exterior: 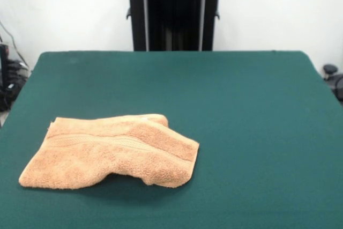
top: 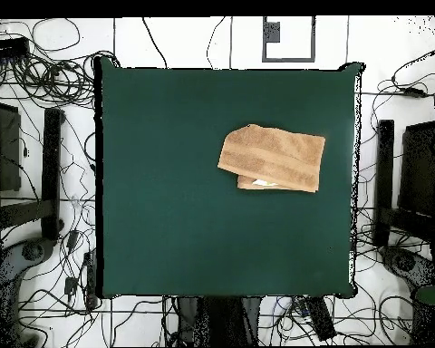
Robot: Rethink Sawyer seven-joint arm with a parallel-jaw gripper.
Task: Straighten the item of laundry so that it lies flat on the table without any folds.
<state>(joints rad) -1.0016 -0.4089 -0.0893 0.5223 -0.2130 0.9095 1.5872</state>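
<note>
From overhead you see the towel (top: 274,159) folded on the surface (top: 167,208); no pincer shows in either view.

I can't see the gripper in either view, so its state is unknown to me. The towel (exterior: 110,151) is doubled over itself, and the layer underneath is hidden; overhead, only a pale sliver shows at the fold's lower edge, too small for me to read. In the front view the table (exterior: 241,111) is cut off at the bottom edge, its near corners out of sight
</note>
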